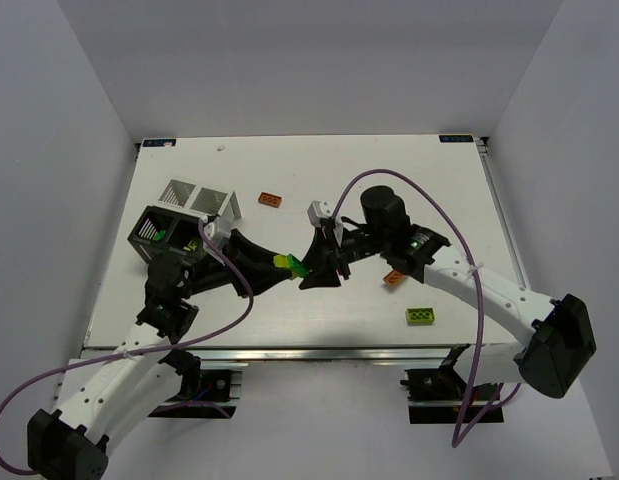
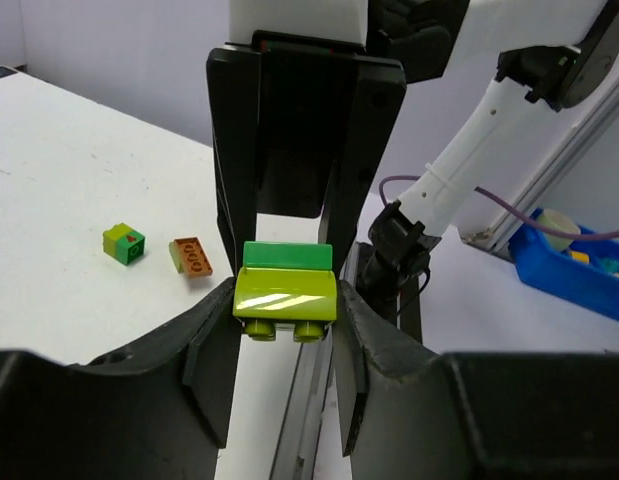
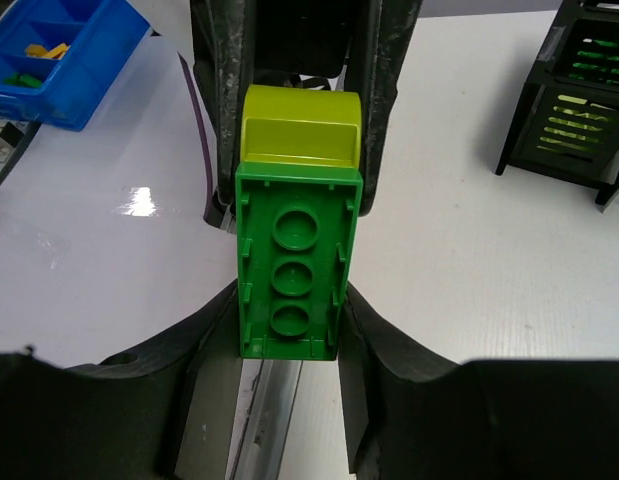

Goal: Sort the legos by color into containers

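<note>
You see a lime brick (image 2: 285, 298) and green brick (image 3: 289, 262) stuck together mid-table. From them: one orange brick (image 1: 271, 200) at twelve o'clock, another orange brick (image 1: 394, 277) at three, lime-green brick (image 1: 421, 316) at four, white box (image 1: 197, 197) and black box (image 1: 157, 232) at ten.

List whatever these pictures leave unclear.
Black container, top view: contents too small and dark to count.
Lime brick and green brick, top view: mostly hidden by the left pincer and right pincer; whether they are locked together cannot be told.
Blue bin, right wrist view: cut off by the left edge, contents blurred.
</note>
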Motion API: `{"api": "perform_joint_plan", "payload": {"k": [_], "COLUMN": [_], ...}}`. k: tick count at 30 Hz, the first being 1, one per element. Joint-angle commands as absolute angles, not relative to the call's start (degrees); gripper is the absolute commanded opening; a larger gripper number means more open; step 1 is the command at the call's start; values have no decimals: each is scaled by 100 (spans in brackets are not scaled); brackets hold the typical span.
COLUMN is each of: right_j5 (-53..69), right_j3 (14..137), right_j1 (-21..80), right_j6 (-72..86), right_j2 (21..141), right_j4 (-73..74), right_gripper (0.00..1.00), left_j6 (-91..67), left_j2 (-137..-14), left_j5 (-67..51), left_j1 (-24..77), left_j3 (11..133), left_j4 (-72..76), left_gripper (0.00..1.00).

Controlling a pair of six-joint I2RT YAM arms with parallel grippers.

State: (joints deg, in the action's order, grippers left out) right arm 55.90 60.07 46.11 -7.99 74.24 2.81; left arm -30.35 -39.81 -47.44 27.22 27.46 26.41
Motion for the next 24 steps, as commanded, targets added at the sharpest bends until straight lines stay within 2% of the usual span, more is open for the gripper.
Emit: {"api": "perform_joint_plan", "payload": {"k": [1,2,9,13,20,24], "right_j5": [5555,5485,5220,5352,5467,4793], "right_j3": [5968,5950,5845,5643,5537,5555], "right_j1": [4693,4685,4448,3965,3665,3665], "right_j6": [-1019,-1037,-1046,-950,-800,-1193], "right_j2": [7348,7295,6733,6337,6381,6241], "right_j4": [62,62,62,-210,-352,-168], "right_gripper": [5,5,4,3,2,2], "left_j6": [-3041,-2989,-2742,-2593,-2251,-1759], "left_j2": [-3964,-3964,-3824,-3806,-3814,-3762], "left_j5": [-4746,-4729,-4597,-4492,-4254,-3290], "left_j1": [2725,2725,2725,2725,2725,2716], "left_j3": [2742,2760,2821,2856,2970,3120], "left_j4": [2681,2646,2382,2224,1873,1146], "left_gripper": [7,0,0,0,0,0]}}
